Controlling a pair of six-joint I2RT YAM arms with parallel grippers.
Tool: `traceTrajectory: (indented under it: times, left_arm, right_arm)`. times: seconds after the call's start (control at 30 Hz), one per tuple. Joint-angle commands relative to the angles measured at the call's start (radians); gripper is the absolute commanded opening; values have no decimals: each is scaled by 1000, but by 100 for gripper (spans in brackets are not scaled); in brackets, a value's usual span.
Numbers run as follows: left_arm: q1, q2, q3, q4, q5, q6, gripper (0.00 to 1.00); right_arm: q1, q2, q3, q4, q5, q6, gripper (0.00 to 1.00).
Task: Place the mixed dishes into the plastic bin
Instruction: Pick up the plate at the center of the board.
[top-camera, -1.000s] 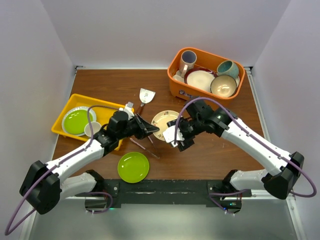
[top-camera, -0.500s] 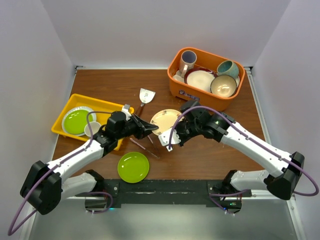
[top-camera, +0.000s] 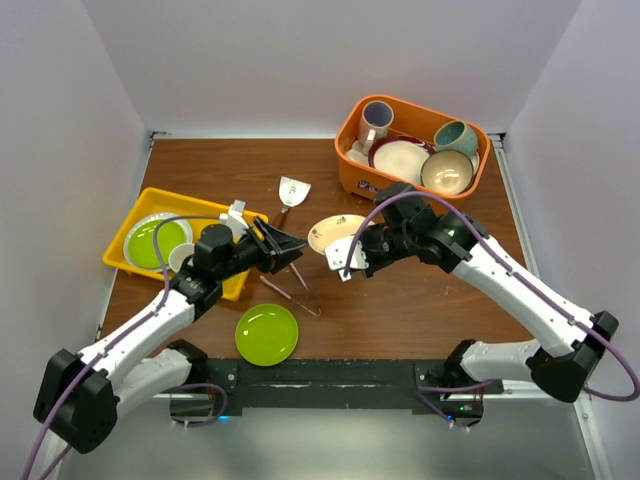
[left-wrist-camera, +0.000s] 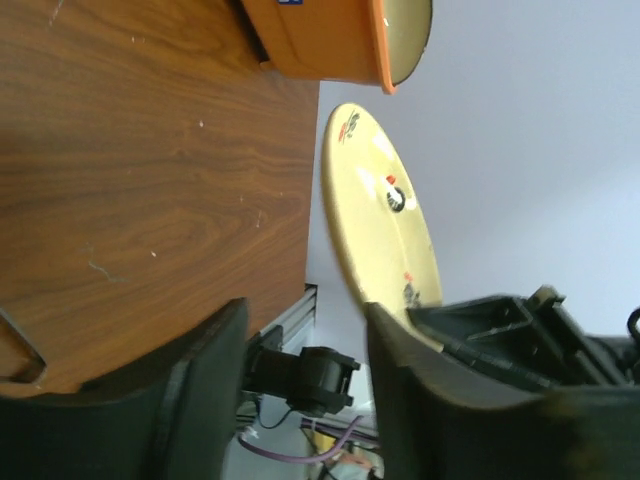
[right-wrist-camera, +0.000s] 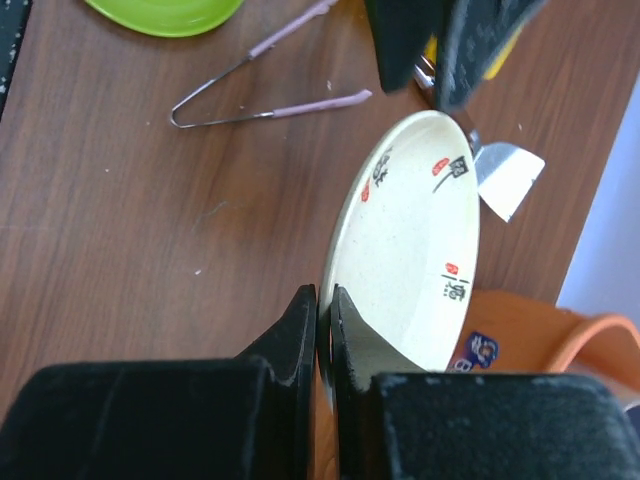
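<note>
The right gripper (right-wrist-camera: 323, 302), pinching the strawberry-print plate (right-wrist-camera: 412, 250) by its rim, should carry it far and right, over the near wall of the plastic bin (top-camera: 352, 175), before releasing.

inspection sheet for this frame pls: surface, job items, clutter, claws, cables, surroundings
Surface: wooden table, small light specks.
Job's things: cream printed plate lifted, tilted on edge; orange bin holds lavender mug, teal mug, bowl, brown-rimmed plate; lime-green plate on the table; second lime-green plate and white cup in yellow tray.
Clutter: metal spatula, pink tongs.
Grippers: right claw shut on the cream printed plate's rim; left claw open, empty, facing the plate.
Cables: purple cable loops along each arm.
Surroundings: plain white walls.
</note>
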Motion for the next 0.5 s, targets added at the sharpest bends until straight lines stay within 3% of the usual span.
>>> traceTrajectory:
  times: [0.0, 0.13, 0.23, 0.47]
  left_arm:
    - [56, -54, -45, 57, 68, 121, 64]
    - [99, -106, -36, 31, 79, 264, 77]
    - [121, -135, 1, -33, 67, 400, 81]
    - [124, -190, 137, -334, -77, 718, 87]
  right_arm:
    - [-58, -32, 84, -13, -27, 29, 0]
    - [-98, -35, 108, -19, 10, 33, 0]
    - [-122, -31, 133, -7, 68, 42, 0]
    - [-191, 30, 188, 97, 197, 67, 0]
